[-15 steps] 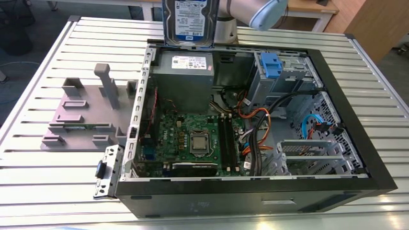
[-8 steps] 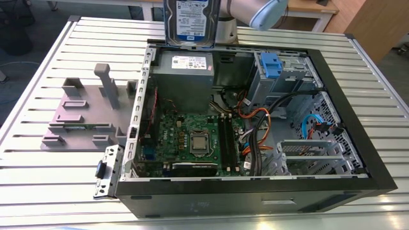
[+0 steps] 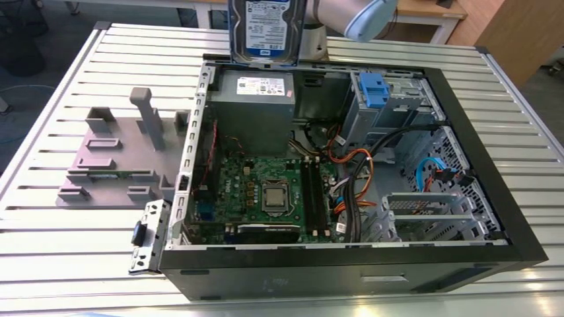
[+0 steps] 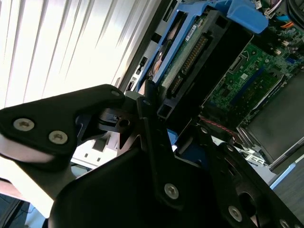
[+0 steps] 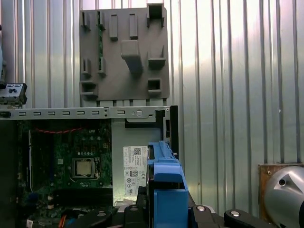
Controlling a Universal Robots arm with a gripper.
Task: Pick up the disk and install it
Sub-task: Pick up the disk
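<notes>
The disk (image 3: 264,30) hangs upright in the air over the far edge of the open computer case (image 3: 467,132), its white-and-blue label facing the exterior camera. In the second wrist view my gripper (image 4: 175,128) is shut on the disk (image 4: 190,57), black fingers (image 4: 152,123) pressing its blue carrier bracket and the connector edge showing. In the first wrist view the carrier's blue edge (image 5: 166,190) stands above the gripper (image 5: 166,216). The arm (image 3: 352,16) reaches in behind the disk.
Inside the case lie the grey power supply box (image 3: 255,99), the blue-tabbed drive cage (image 3: 374,89), the motherboard (image 3: 264,191) and loose cables (image 3: 352,172). A grey plastic stand with upright posts (image 3: 123,152) sits on the slatted metal table (image 3: 53,251) at the exterior view's left.
</notes>
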